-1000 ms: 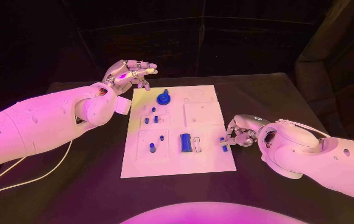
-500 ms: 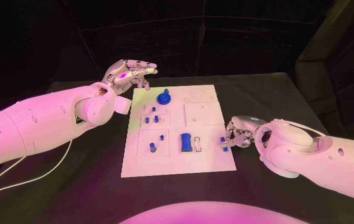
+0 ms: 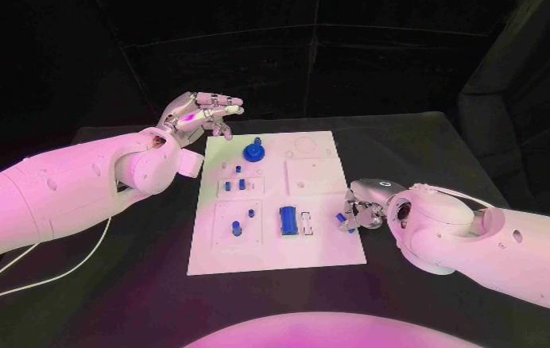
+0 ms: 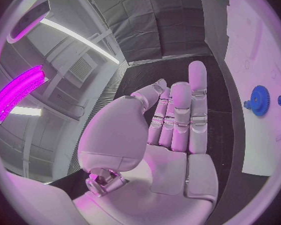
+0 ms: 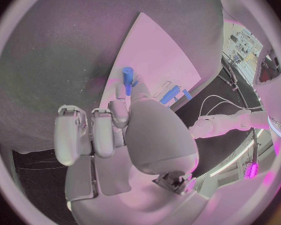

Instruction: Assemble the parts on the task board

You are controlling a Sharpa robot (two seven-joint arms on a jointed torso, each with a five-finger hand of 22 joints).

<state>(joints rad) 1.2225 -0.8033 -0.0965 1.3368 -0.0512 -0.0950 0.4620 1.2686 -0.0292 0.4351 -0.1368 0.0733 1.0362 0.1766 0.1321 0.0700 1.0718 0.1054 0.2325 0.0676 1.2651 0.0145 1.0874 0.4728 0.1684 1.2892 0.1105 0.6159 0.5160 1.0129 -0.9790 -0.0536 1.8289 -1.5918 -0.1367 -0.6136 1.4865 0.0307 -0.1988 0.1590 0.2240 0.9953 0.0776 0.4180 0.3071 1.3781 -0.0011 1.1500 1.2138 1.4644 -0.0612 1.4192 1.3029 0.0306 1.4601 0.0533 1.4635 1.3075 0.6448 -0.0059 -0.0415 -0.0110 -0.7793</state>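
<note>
At the right edge of the white rectangular task board, the right hand pinches a small blue peg-shaped part between thumb and a finger, the other fingers curled loosely beside it. Up past the board's far left corner, the left hand hangs above the black table, fingers straight, close together, holding nothing. Near it, a blue gear-shaped part sits on the board.
</note>
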